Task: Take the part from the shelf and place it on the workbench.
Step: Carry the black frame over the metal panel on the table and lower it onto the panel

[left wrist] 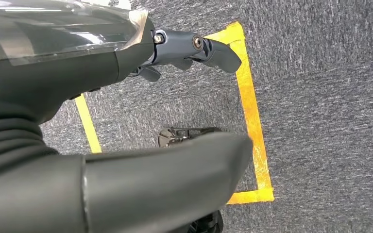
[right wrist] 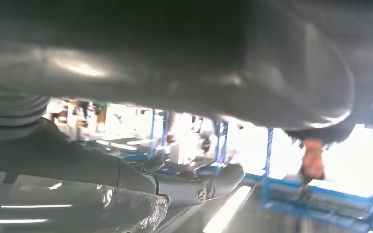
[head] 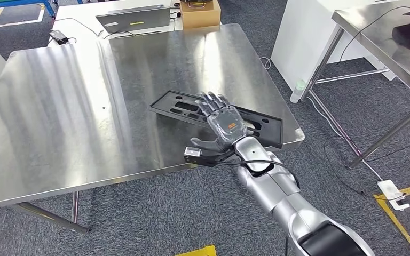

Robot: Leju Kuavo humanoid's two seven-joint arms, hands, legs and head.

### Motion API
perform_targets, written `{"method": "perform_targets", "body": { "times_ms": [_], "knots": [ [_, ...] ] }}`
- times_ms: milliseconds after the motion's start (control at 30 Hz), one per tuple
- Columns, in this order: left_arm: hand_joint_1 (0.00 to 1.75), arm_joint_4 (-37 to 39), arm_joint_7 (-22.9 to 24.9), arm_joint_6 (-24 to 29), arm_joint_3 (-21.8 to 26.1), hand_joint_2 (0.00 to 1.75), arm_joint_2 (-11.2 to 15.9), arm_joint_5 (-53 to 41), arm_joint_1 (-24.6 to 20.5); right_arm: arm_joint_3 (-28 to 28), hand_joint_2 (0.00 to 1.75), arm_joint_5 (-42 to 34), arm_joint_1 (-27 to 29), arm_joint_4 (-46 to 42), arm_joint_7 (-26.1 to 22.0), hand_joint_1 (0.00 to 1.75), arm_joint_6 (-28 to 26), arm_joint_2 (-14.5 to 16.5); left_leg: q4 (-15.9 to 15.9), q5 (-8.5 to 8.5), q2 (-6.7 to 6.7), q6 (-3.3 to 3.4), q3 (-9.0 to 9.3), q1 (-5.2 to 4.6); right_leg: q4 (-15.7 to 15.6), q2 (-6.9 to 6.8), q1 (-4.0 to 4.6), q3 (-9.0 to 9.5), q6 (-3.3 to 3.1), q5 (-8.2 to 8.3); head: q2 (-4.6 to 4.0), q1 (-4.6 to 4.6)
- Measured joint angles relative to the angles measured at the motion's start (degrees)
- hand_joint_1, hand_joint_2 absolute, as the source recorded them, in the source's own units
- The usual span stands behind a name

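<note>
My right hand (head: 221, 121) raised above black slotted plate (head: 181, 104), fingers spread, gripping nothing; plate lies flat on steel workbench (head: 58, 106) near corner.

At the top of the head view, a laptop (head: 133, 17) sat on a white desk (head: 80, 24), with a cardboard box (head: 200, 13) just to its right and a small black adapter (head: 58, 36) at the upper left. A clear plastic bottle (head: 298, 90) stood on the grey carpet (head: 155, 218) right of centre, near the leg of a second steel table (head: 373, 32) at the upper right. A white power strip (head: 392, 192) lay at the lower right beside yellow floor tape (head: 400, 213). In the left wrist view, yellow tape (left wrist: 250, 111) marked a square on the carpet.
</note>
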Motion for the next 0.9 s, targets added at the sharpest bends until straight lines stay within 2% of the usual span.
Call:
{"method": "perform_targets", "body": {
  "times_ms": [133,267,367,467,533,600,667,767,900],
  "knots": [
    [0.0,-0.02,-0.03,0.0,-0.06,0.0,0.12,0.0,0.13,-3.27,0.0,0.02,2.11,-6.14,-0.38,0.0,0.44,-0.23,-0.01,-0.03,0.03,-0.03,0.03,-0.01,0.0,0.05,-0.01,-0.01,-0.04,0.01,0.0,0.01],
    [0.0,-0.06,-0.03,0.0,-0.27,0.0,0.14,0.1,0.15,-4.59,0.0,-0.23,3.14,-8.52,-0.87,0.0,0.06,-0.3,0.0,0.01,0.03,0.0,0.06,-0.02,0.0,0.04,-0.01,0.01,-0.03,0.03,0.0,0.01],
    [0.0,-0.11,-0.21,0.0,-0.32,0.0,0.2,0.54,0.25,-6.08,0.0,-3.41,5.51,-12.21,-3.3,0.0,-4.76,-0.3,0.03,0.03,-0.05,0.02,0.07,-0.03,-0.01,-0.03,-0.01,0.03,-0.02,0.02,0.0,0.01],
    [0.0,-0.24,-1.38,0.0,-0.27,0.0,0.5,1.93,0.97,-8.85,0.0,-8.23,13.06,-24.06,-8.12,0.0,-10.96,-0.43,0.04,-0.05,-0.17,-0.01,0.07,-0.02,-0.01,-0.17,-0.01,0.08,-0.03,-0.03,0.0,0.0],
    [0.0,-0.37,-2.89,0.0,0.06,0.0,0.9,3.71,1.75,-11.74,0.0,-13.85,19.97,-34.58,-15.3,0.0,-12.33,0.14,0.04,-0.22,-0.2,-0.03,0.07,-0.02,-0.02,-0.21,-0.01,0.1,-0.1,-0.16,0.0,0.0],
    [0.0,-0.51,-4.71,0.0,0.51,0.0,1.3,5.26,2.68,-15.38,0.0,-23.3,27.43,-43.81,-24.79,0.0,-12.6,1.67,0.04,-0.42,-0.21,-0.06,0.13,-0.02,-0.02,-0.23,0.0,0.18,-0.16,-0.34,0.0,0.0],
    [0.0,-0.58,-6.49,0.0,1.24,0.0,1.54,6.75,3.66,-18.5,0.0,-33.53,34.85,-50.9,-31.48,0.0,-12.73,3.14,0.03,-0.62,-0.25,-0.12,0.23,-0.02,-0.03,-0.24,0.0,0.3,-0.16,-0.51,0.0,-0.01],
    [0.0,-0.64,-7.25,0.0,2.52,0.0,1.63,8.38,4.7,-20.5,0.0,-42.47,43.47,-57.24,-33.87,0.0,-12.75,3.93,0.02,-0.85,-0.19,-0.23,0.38,-0.02,-0.03,-0.15,0.0,0.4,-0.26,-0.67,0.0,0.0],
    [0.0,-0.68,-5.35,0.0,4.28,0.0,1.6,9.96,4.9,-20.71,0.0,-46.9,49.49,-58.48,-34.21,0.0,-12.24,4.78,0.01,-0.92,-0.1,-0.21,0.54,-0.02,-0.04,-0.1,0.01,0.52,-0.32,-0.71,0.0,0.01]
  ]
}}
